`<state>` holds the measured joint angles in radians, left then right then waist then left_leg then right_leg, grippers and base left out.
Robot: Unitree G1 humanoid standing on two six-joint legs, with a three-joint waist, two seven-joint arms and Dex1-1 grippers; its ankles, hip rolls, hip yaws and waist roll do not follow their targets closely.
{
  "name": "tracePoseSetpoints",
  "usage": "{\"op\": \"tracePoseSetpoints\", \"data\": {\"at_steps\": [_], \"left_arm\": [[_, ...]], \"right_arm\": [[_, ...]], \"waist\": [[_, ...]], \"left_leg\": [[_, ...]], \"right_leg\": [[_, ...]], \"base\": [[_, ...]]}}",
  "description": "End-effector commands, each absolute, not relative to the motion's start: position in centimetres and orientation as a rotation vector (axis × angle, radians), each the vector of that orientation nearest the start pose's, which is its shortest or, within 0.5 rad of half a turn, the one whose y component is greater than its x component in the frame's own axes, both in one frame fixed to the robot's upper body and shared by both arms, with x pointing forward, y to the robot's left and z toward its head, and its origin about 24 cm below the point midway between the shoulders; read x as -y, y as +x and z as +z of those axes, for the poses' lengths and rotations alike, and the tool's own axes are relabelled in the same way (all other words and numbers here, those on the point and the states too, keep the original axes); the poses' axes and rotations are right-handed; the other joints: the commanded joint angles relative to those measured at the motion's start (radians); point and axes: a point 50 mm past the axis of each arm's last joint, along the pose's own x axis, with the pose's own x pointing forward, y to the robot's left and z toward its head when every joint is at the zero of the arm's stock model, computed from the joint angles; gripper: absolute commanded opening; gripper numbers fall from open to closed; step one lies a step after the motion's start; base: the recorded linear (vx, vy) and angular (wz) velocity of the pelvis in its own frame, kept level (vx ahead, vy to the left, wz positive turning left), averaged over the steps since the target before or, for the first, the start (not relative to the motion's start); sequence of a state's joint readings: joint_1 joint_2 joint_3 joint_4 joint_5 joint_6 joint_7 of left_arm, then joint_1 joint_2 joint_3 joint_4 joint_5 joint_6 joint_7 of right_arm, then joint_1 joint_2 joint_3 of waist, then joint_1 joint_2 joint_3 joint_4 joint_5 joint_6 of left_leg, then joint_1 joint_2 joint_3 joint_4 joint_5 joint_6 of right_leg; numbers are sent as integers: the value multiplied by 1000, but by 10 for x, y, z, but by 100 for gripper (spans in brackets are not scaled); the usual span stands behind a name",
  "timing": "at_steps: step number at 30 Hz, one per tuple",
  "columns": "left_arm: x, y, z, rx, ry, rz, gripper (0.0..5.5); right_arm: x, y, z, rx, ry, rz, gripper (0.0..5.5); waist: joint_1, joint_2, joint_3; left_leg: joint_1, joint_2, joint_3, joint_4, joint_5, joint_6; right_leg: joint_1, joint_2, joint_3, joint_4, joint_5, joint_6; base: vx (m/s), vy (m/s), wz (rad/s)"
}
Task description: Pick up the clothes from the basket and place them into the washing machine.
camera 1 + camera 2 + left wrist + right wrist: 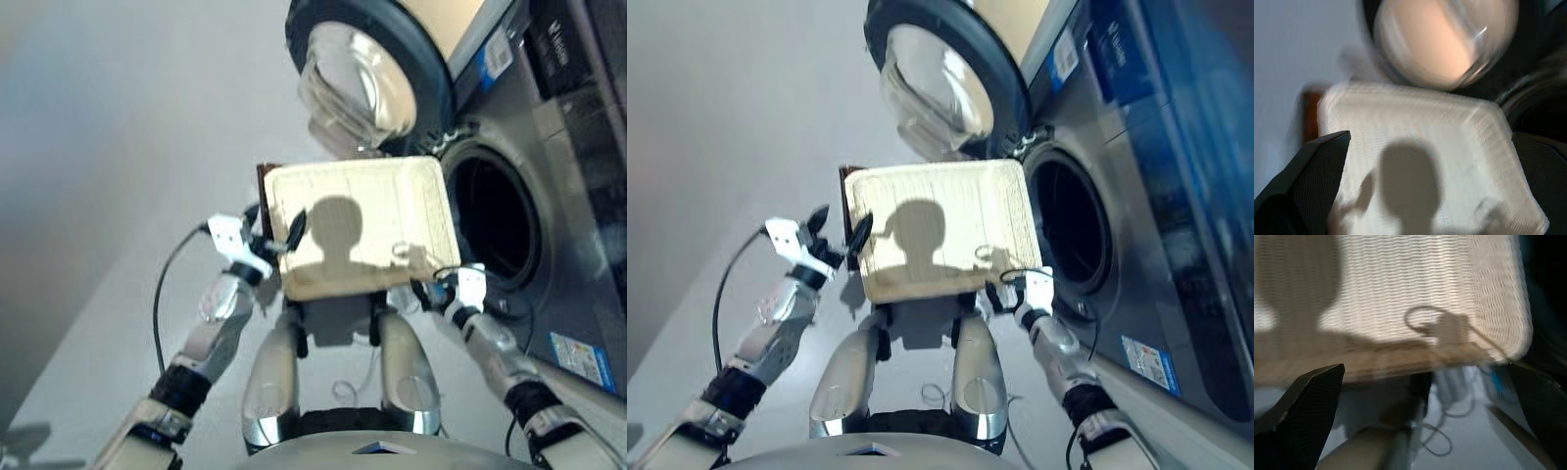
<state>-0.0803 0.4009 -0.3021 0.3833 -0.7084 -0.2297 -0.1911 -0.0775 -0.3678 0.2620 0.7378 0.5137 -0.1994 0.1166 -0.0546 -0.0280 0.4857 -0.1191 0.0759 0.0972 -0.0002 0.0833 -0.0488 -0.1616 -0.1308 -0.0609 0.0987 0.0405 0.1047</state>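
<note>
The basket was seen in front of the washing machine, whose porthole door stood open. The left tool and right tool were spread open at its near corners, nothing gripped.

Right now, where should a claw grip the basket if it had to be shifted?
The low rim on the left short side of the basket, coming from the robot's left. That rim stands up as a thin edge to pinch, and the open left claw sits right beside it; the flat woven floor offers no hold.
</note>
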Motion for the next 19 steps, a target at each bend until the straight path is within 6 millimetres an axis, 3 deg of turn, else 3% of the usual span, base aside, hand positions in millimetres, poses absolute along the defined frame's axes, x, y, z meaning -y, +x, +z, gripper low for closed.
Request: {"op": "tracePoseSetpoints", "data": {"at_steps": [1,3,4,6,8,9,15,19], "left_arm": [[-192,237,-25,-203,-237,-212,550],[-206,211,-62,-367,-206,-87,550],[-206,211,-62,-367,-206,-87,550],[-222,179,-101,-586,-102,15,550],[-226,158,-119,-712,-44,26,550],[-225,159,-119,-711,-44,26,550],[-239,108,-148,-982,2,110,550],[-234,95,-156,-1064,6,104,550]], "right_arm": [[230,203,-81,-517,11,17,550],[238,177,-102,-636,-10,-36,550],[238,177,-102,-636,-10,-36,550],[241,156,-117,-733,18,-87,550],[244,140,-128,-805,40,-125,550],[244,140,-128,-805,40,-125,550],[243,112,-144,-926,110,-225,550],[245,96,-151,-1019,79,-228,550]], "waist": [[0,-16,-144],[1,-11,-201],[1,-10,-200],[-2,-4,-255],[-3,2,-288],[-3,2,-287],[-4,17,-351],[-4,22,-373]], "left_leg": [[8,2,-9,66,-54,-46],[48,3,-12,41,-56,-45],[50,4,-12,41,-56,-45],[89,5,-7,12,-59,-43],[116,4,-2,-12,-60,-43],[117,4,-2,-12,-60,-43],[175,9,-1,-58,-59,-44],[196,12,-7,-65,-63,-44]], "right_leg": [[-13,-50,-7,-3,34,67],[29,-51,-12,-25,30,67],[30,-51,-12,-26,30,67],[66,-54,-19,-51,31,70],[91,-56,-21,-72,31,72],[92,-56,-21,-73,31,72],[141,-52,-33,-88,20,72],[170,-51,-43,-91,9,70]], "base": [[184,6,-118],[137,2,-49],[135,6,30],[148,13,85],[111,15,37],[80,12,-14],[100,10,-15],[77,-2,23]]}}
